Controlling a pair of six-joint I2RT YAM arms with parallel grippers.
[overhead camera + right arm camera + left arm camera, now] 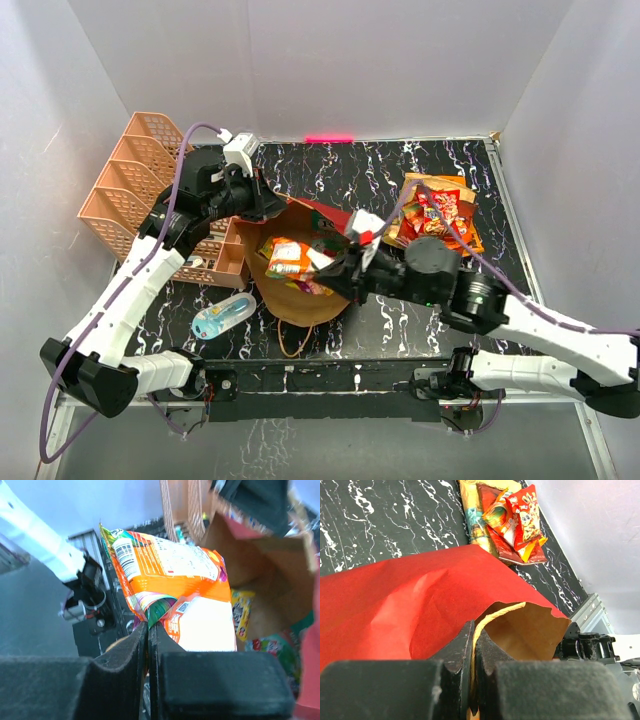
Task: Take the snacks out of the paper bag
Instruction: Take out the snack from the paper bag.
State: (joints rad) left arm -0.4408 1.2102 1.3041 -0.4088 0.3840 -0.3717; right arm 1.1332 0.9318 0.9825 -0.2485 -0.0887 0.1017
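**Orange packet pinched just outside the open red bag**

Top view: the paper bag (300,300), matte red outside and creased brown kraft inside, sits mid-frame on the black marbled worktop (330,165). Its mouth gapes toward the camera, and a twine loop (293,340) trails toward the bottom edge. The left fingers (270,208) clamp its other twine handle. The right fingers (328,278) come in from the right onto a glossy orange packet (288,258). More snacks (440,215) lie heaped at upper right.

Left wrist: the fingers are pressed together on the thin twine handle.

Right wrist: the fingers pinch the packet's crinkled corner. Its long axis runs from upper left to lower right.
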